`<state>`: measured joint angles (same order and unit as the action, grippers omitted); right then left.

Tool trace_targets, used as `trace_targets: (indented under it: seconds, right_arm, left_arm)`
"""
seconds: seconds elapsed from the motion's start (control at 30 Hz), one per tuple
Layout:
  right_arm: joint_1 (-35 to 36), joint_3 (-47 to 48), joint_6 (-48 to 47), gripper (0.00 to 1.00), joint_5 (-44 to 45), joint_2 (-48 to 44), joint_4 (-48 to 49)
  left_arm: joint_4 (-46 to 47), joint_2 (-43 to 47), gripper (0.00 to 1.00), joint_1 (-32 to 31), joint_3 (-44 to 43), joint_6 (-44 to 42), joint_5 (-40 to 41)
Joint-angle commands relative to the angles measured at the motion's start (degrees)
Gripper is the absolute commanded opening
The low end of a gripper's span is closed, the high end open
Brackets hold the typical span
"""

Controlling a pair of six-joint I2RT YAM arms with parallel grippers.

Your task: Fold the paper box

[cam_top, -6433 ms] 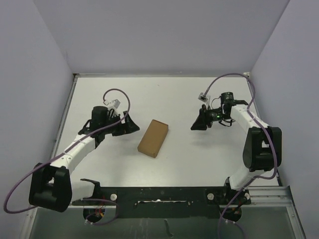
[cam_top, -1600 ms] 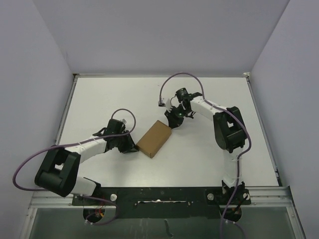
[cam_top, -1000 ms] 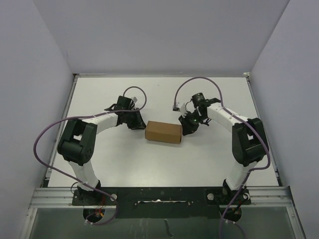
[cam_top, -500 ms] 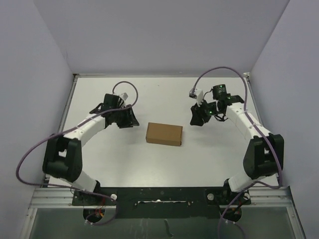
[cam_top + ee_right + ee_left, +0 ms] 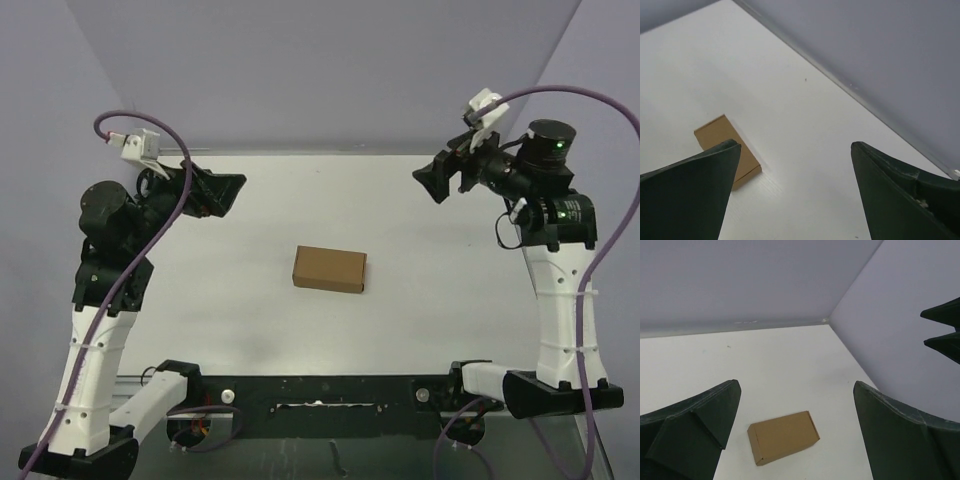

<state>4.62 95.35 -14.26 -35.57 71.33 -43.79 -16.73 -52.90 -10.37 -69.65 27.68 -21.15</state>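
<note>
White table (image 5: 430, 300) fills the floor of a booth with pale lavender walls (image 5: 320, 70) at the back and on both sides. The left gripper (image 5: 222, 190) hangs high over the table's far left part, its jaws spread wide with nothing between them. In the left wrist view its two dark fingers (image 5: 695, 432) stand at the picture's lower corners with bare table and the box (image 5: 330, 269) showing in the gap. The right gripper (image 5: 436, 180) hangs high over the far right part, also spread wide and holding nothing. In the right wrist view its fingers (image 5: 685, 195) frame bare table, and the left one covers a near corner of the box. Both grippers point inward, toward each other and the middle. The dark pointed tips of the right gripper show at the right edge of the left wrist view, in front of the side wall. The box lies flat on the middle of the table, brown, closed, its long side running left to right with a slight tilt. It is well apart from both grippers and touched by neither. Each white arm stands nearly upright from its base at the near edge, and a purple cable (image 5: 590, 95) loops over each wrist. A black rail (image 5: 330, 385) runs along the near edge between the bases.
</note>
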Motion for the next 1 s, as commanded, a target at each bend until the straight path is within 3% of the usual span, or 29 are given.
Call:
trace_targets:
  seconds: [0.0,0.2,0.47,0.97]
  right_arm:
    - [-3.2,7.5,7.9,0.98,-1.4,-0.4,-3.4]
    - [-4.3,10.0,15.3,0.98,0.6,-0.7,-4.4]
    - [-6.5,10.2,11.7,0.98,-5.0,-1.2,-4.9]
    - [-8.4,10.0,10.5,0.98,-6.0,-2.2,-5.7]
  left_arm:
    - [-3.8,0.6,0.98,0.3,-7.3,1.7,-3.0]
    - [-8.1,1.2,0.98,0.2,-9.6,1.2,-4.3]
    - [-9.6,2.2,0.98,0.3,-8.5,0.4,-4.1]
    - [-10.3,2.1,0.98,0.3,-7.8,-0.2,-4.2]
